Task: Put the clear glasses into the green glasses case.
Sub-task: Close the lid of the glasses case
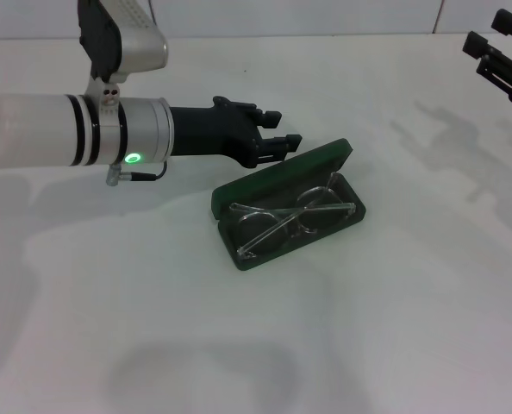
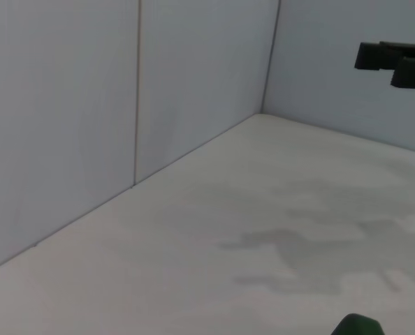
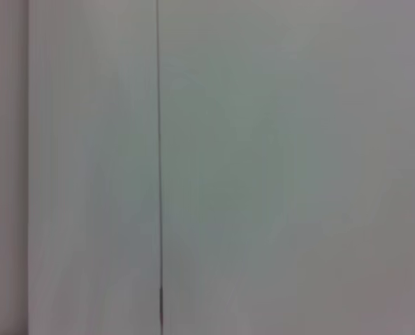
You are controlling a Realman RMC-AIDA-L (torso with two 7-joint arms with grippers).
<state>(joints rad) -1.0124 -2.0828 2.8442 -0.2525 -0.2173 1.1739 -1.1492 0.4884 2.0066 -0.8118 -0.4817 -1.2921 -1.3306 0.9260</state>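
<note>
The green glasses case (image 1: pixel 277 175) lies open in the middle of the table, its lid tipped back toward my left arm. The clear glasses (image 1: pixel 289 221) rest inside its dark tray, folded, lens toward the front. My left gripper (image 1: pixel 278 128) hovers just behind the raised lid, open, with nothing between its black fingers (image 1: pixel 271 114). It touches neither the case nor the glasses. A corner of the green glasses case (image 2: pixel 358 326) shows in the left wrist view. My right gripper (image 1: pixel 502 53) is parked high at the far right, away from the case.
The white table (image 1: pixel 394 328) is backed by pale wall panels (image 2: pixel 89 125). The right gripper (image 2: pixel 396 61) shows far off in the left wrist view. The right wrist view holds only a wall panel seam (image 3: pixel 158 174).
</note>
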